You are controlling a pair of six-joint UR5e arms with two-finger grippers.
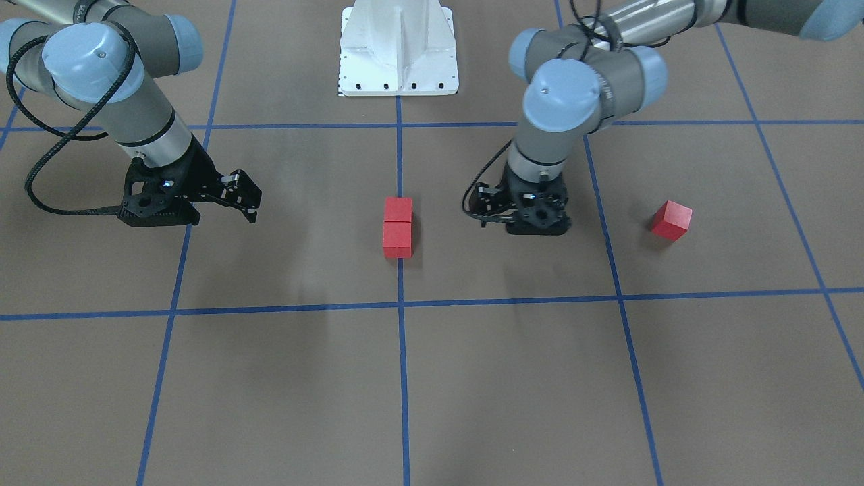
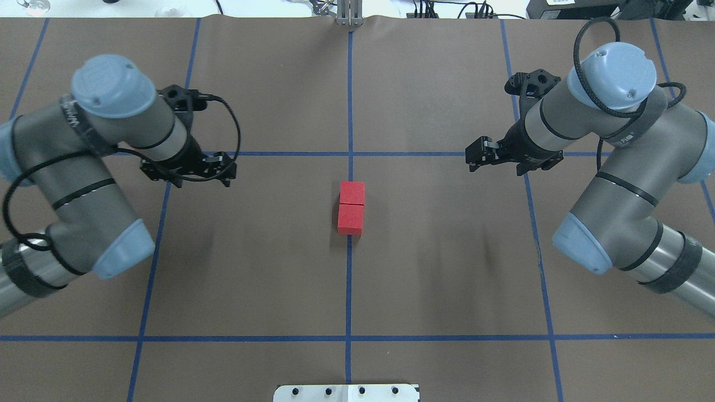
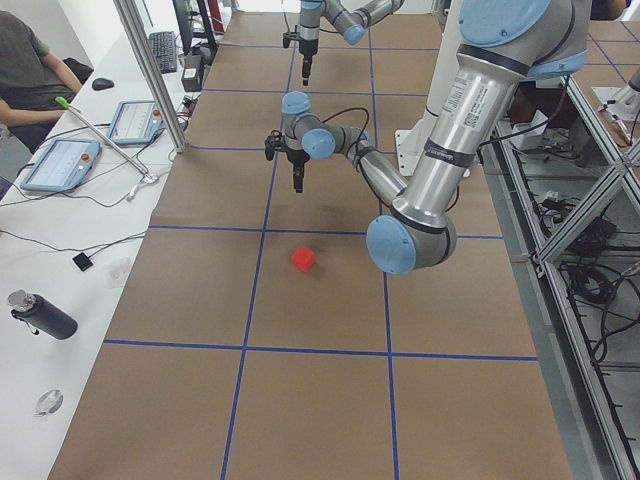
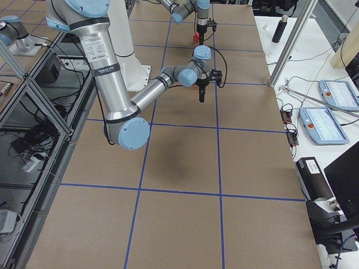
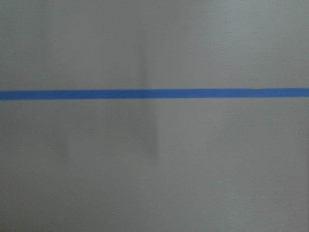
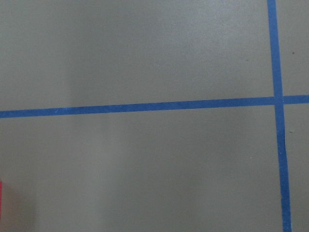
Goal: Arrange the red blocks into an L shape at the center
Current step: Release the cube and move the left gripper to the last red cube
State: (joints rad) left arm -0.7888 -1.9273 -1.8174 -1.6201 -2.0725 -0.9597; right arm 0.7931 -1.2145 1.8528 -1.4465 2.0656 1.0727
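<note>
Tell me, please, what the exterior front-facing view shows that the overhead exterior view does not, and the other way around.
Only the front-facing view shows the third red block, which lies alone and turned, apart from the pair. Only the overhead view shows the table's far edge and the cables beyond it. Both views show the two red blocks touching in a straight row on the middle blue line. Both also show the left end effector and the right end effector, each holding nothing.
</note>
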